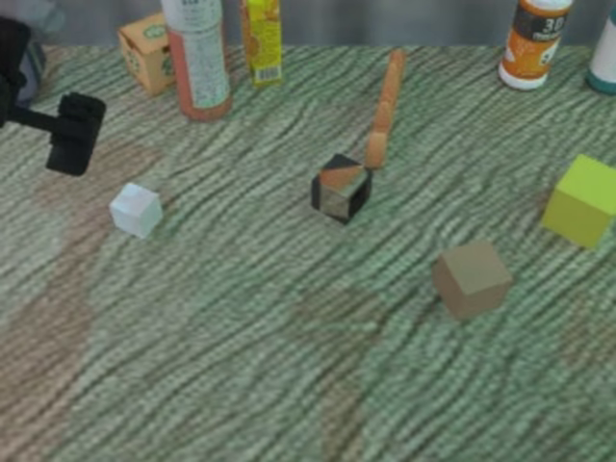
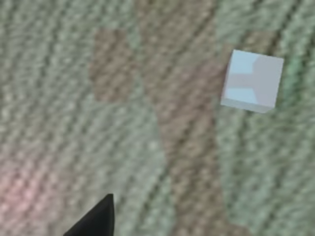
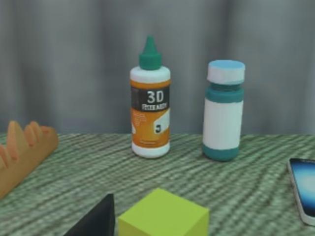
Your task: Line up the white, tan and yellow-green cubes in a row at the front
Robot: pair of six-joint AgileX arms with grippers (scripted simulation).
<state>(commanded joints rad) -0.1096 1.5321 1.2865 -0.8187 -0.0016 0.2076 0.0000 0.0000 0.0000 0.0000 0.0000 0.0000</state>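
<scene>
Woven green-and-tan cloth covers the table [image 1: 241,366], on which four cubes are scattered, none yet placed in a row at the front. The yellow-green cube [image 1: 581,200] sits at the far right edge, the tan cube [image 1: 471,279] nearer the front and to its left, and the small white cube [image 1: 136,210] well apart on the left side. The left gripper [image 1: 75,133] is held above the cloth just behind and to the left of the white cube (whether its fingers are apart or together cannot be told). That arm is judged the nearer one. The right gripper is not seen from above; only one dark fingertip [image 3: 96,221] shows beside the yellow-green cube.
</scene>
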